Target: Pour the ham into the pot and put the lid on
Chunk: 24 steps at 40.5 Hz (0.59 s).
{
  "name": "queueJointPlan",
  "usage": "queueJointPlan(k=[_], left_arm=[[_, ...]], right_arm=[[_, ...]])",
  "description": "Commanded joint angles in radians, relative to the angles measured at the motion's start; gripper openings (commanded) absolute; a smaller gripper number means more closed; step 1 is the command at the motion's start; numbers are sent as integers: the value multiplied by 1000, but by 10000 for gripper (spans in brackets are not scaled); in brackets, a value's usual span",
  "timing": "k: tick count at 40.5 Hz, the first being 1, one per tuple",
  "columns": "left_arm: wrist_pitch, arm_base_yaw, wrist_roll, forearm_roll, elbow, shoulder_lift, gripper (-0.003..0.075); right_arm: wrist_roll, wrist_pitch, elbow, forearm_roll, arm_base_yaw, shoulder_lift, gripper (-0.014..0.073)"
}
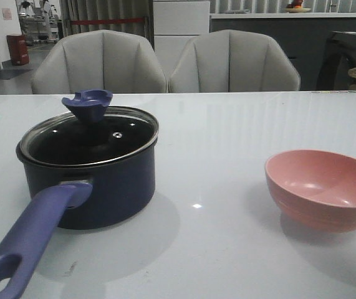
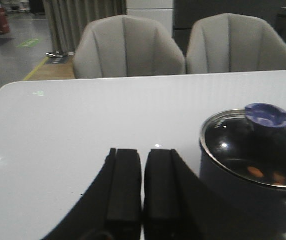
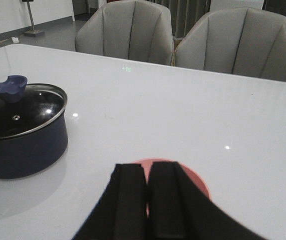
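Item 1, my landmark: the pot point(image 1: 96, 187), dark navy, stands on the left part of the white glossy table point(image 1: 227, 137), its purple-blue handle point(image 1: 31, 240) running toward my front camera. The glass lid point(image 1: 93, 140) sits on its rim, steel edge all round, blue knob point(image 1: 88, 103) on top.

Item 2: ham point(image 2: 255, 171), a couple of small orange pieces, seen through the lid on the pot floor from my left wrist camera.

Item 3: left gripper point(image 2: 143, 187), near the pot, pads pressed together with nothing between them.

Item 4: pink bowl point(image 1: 322, 189), well right of the pot, upright; I see no contents.

Item 5: right gripper point(image 3: 149, 200), short of the bowl on its near side, well above the table, fingers closed and holding nothing.

Item 6: room beyond the pot: two grey upholstered chairs point(image 1: 165, 62) at the table's far edge, a white cabinet point(image 1: 181, 25) and curtains point(image 1: 106, 14) behind them.
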Motion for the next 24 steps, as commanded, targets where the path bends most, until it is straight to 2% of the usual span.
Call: queueJointPlan(k=[1, 13, 20, 24], left_arm=[[-187, 39, -3, -7, 31, 13, 114], [-348, 42, -13, -15, 180, 5, 114], [-392, 42, -13, -18, 224, -68, 114], [-372, 42, -13, -18, 224, -68, 114]], right_arm=[[-5, -90, -31, -2, 0, 6, 161], [-5, -90, -31, -2, 0, 6, 161], [-5, -90, -31, -2, 0, 6, 161], [-5, -88, -31, -2, 0, 6, 161]])
